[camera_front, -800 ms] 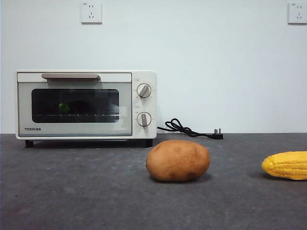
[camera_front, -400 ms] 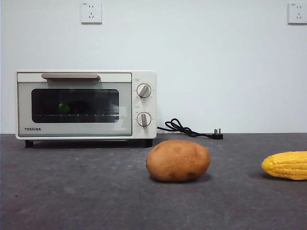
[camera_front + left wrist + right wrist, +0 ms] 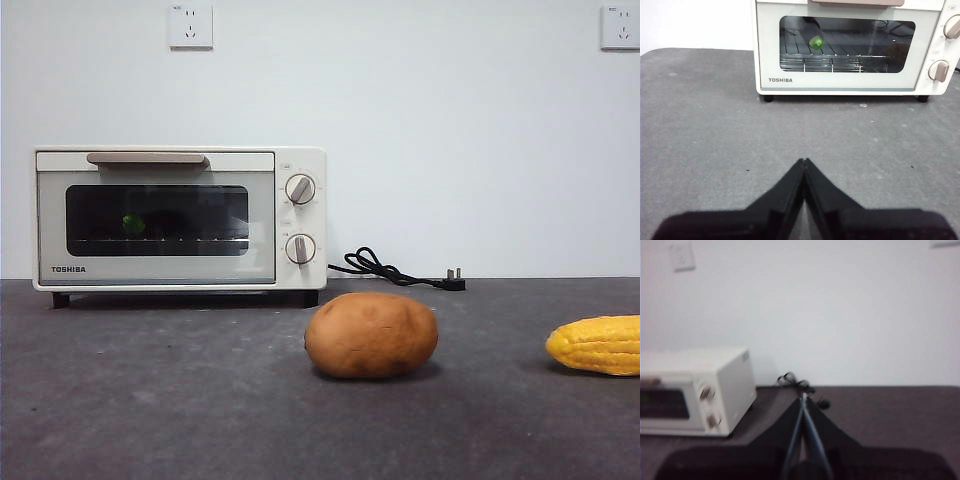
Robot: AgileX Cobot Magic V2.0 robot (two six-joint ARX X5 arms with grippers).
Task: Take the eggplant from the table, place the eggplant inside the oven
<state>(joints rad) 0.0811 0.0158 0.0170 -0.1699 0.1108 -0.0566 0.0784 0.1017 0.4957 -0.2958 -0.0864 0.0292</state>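
Note:
The cream-white oven [image 3: 180,218] stands at the back left of the table [image 3: 200,400] with its glass door closed. Behind the glass the eggplant [image 3: 133,224] lies on the wire rack; mostly its green stem cap [image 3: 815,41] shows, the dark body blends into the interior. My left gripper [image 3: 804,162] is shut and empty, held back over the table in front of the oven [image 3: 850,47]. My right gripper [image 3: 803,397] is shut and empty, raised well to the right of the oven [image 3: 695,390]. Neither arm appears in the front view.
A brown potato [image 3: 371,335] lies mid-table in front of the oven's right end. A yellow corn cob [image 3: 597,345] rests at the right edge. The oven's black cord and plug [image 3: 400,270] lie by the back wall.

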